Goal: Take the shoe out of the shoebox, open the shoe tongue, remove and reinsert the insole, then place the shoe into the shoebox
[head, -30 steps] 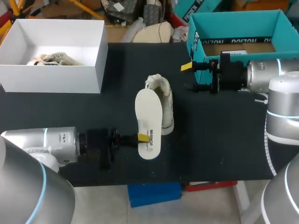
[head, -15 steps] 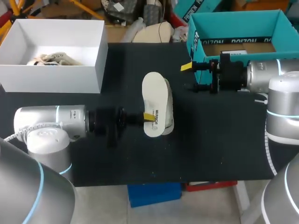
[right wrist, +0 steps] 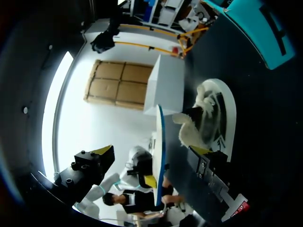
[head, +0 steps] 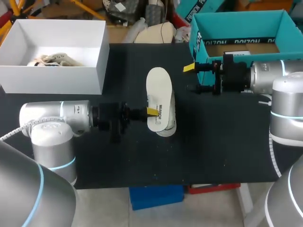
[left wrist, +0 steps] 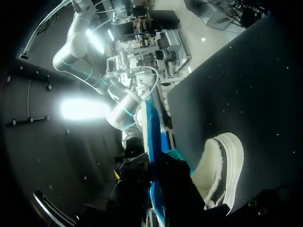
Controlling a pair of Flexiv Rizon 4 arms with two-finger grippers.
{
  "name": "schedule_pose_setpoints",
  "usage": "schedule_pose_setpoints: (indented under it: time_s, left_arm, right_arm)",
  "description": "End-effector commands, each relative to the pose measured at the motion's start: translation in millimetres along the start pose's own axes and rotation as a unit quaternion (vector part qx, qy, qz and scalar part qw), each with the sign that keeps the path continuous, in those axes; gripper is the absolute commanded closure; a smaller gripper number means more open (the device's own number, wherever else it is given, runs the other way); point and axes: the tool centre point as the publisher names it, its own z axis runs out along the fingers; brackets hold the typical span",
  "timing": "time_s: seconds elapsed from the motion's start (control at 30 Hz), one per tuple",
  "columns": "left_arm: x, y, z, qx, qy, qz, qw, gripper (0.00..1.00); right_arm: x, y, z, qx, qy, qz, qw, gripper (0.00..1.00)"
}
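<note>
Left gripper [head: 152,112] was clamped on the insole [head: 158,92], gripping its side edge near one end. It held the insole broad face up right over the shoe [left wrist: 222,165] at mid-table [head: 227,142], lined up lengthwise, presumably for feeding it back in. Couldn't tell if the insole touched the shoe. Right gripper [head: 193,78] sat empty with fingers apart, toward the table's rear right, beside the teal box [head: 239,15]. Nothing steadied the shoe, so it might slide on insertion.
</note>
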Motion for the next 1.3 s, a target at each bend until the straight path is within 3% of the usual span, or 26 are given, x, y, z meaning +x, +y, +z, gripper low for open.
schedule_pose_setpoints:
  time_s: [0.03,0.2,0.33,0.53,0.67,0.77,0.87,1.17,1.3]
  left_arm:
    - [-0.4,-0.6,-0.5,0.0,0.001,0.001,1.0,1.0]
    - [-0.4,-0.6,-0.5,0.0,0.001,0.001,1.0,1.0]
    - [-0.4,-0.6,-0.5,0.0,0.001,0.001,1.0,1.0]
    - [-0.4,-0.6,-0.5,0.0,0.001,0.001,1.0,1.0]
    - [-0.4,-0.6,-0.5,0.0,0.001,0.001,1.0,1.0]
    - [-0.4,-0.6,-0.5,0.0,0.001,0.001,1.0,1.0]
    - [-0.4,-0.6,-0.5,0.0,0.001,0.001,1.0,1.0]
    - [-0.4,-0.6,-0.5,0.0,0.001,0.001,1.0,1.0]
    - [-0.4,-0.6,-0.5,0.0,0.001,0.001,1.0,1.0]
  right_arm:
    - [0.3,-1.1,4.4,0.021,-0.003,0.001,1.0,0.0]
    - [3.2,-8.9,15.0,0.07,-0.008,0.016,0.997,0.0]
    - [5.1,-18.8,26.4,0.083,-0.008,0.016,0.996,0.0]
    - [-0.6,-38.0,46.1,0.087,-0.006,0.015,0.996,0.19]
    - [-5.2,-46.6,54.8,0.085,-0.004,0.016,0.996,0.2]
    - [-6.7,-49.3,59.6,0.083,-0.006,0.012,0.996,0.28]
    - [-8.8,-50.2,66.8,0.08,-0.005,0.01,0.997,0.49]
    - [-12.4,-45.0,80.2,0.072,-0.005,-0.001,0.997,0.54]
    - [-15.8,-44.5,83.7,0.072,-0.004,-0.001,0.997,0.61]
